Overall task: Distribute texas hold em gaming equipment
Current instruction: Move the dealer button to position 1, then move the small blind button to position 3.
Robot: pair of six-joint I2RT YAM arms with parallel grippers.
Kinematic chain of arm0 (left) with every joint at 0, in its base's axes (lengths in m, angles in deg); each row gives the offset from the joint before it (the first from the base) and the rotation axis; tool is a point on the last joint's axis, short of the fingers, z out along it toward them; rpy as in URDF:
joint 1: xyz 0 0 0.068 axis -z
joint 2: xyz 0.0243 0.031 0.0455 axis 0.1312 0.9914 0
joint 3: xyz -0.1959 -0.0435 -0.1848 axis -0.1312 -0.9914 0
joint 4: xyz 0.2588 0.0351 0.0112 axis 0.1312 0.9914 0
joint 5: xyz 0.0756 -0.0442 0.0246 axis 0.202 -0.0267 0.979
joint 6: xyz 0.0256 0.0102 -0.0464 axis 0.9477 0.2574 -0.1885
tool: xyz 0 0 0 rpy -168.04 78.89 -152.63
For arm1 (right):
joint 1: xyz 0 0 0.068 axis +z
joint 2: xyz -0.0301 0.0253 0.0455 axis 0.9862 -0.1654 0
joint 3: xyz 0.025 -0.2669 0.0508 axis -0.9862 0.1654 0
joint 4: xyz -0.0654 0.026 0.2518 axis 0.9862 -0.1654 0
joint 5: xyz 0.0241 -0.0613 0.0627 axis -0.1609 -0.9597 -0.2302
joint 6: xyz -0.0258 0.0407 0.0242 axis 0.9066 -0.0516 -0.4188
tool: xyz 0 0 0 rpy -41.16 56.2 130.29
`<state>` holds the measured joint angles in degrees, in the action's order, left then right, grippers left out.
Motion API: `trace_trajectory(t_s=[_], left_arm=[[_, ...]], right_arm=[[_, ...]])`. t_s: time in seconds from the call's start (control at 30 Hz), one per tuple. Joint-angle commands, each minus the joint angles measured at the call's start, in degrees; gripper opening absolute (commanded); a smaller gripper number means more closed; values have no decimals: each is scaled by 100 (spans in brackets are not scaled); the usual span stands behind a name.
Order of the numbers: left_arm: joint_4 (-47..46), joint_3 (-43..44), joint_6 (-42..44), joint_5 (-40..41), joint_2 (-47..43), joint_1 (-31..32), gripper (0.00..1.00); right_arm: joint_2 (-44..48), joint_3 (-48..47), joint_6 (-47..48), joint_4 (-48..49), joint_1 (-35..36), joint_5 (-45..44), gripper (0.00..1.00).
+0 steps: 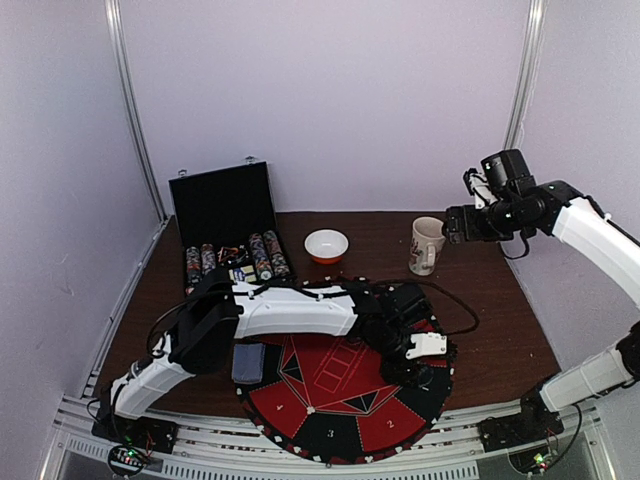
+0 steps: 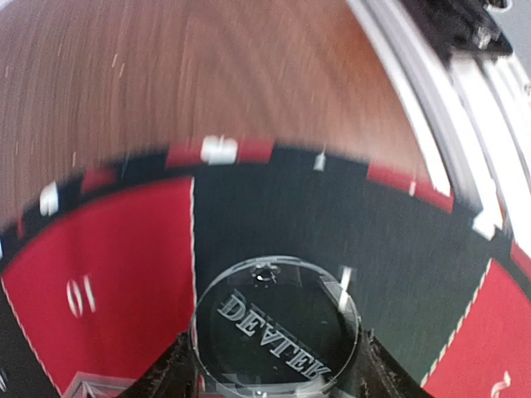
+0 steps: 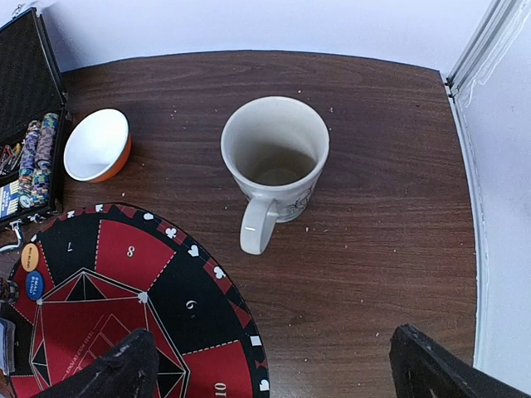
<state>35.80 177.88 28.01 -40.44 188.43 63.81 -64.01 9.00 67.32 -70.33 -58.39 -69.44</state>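
The clear disc (image 2: 275,327) is pinched by the left tool (image 2: 274,373) over the mat (image 2: 108,249), a gentle lowering being called for next; the right tool (image 3: 270,356) is spread.

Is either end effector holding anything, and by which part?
The left end effector grips the clear engraved disc by opposite sides of its rim, over the mat. The right end effector holds nothing.

Mug (image 3: 278,157) x1, bowl (image 3: 97,145) x1, mat (image 3: 124,282) x1 — clear disc (image 2: 274,323) x1.
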Motion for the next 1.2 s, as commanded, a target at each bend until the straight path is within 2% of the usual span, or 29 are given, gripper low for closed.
trace_trajectory(t_s=[0.0, 0.37, 0.47, 0.6, 0.73, 0.87, 0.93, 1.03, 1.17], left_arm=[[-154, 452, 203, -53, 191, 116, 38], [-390, 766, 127, -239, 487, 195, 40], [-434, 862, 85, -140, 530, 203, 48], [-426, 980, 31, -37, 484, 204, 68], [-466, 947, 10, 207, 9, 175, 80], [-616, 405, -40, 330, -711, 71, 93], [-484, 123, -51, 413, -989, 10, 97], [-156, -339, -189, 477, -1444, -100, 98], [338, -895, -1046, 582, -2113, -581, 98]], right_arm=[[100, 142, -91, -267, -67, -88, 100], [115, 252, -39, -188, -139, -148, 100], [113, 255, -39, -195, -143, -164, 100], [111, 204, -31, -197, -143, -256, 100], [127, 157, -29, -169, -148, -246, 100], [95, 84, 20, -149, -143, -149, 100], [71, 47, 50, -164, -143, -153, 100], [67, -6, 89, -157, -143, -177, 100], [49, -61, 100, -91, -143, -167, 100]])
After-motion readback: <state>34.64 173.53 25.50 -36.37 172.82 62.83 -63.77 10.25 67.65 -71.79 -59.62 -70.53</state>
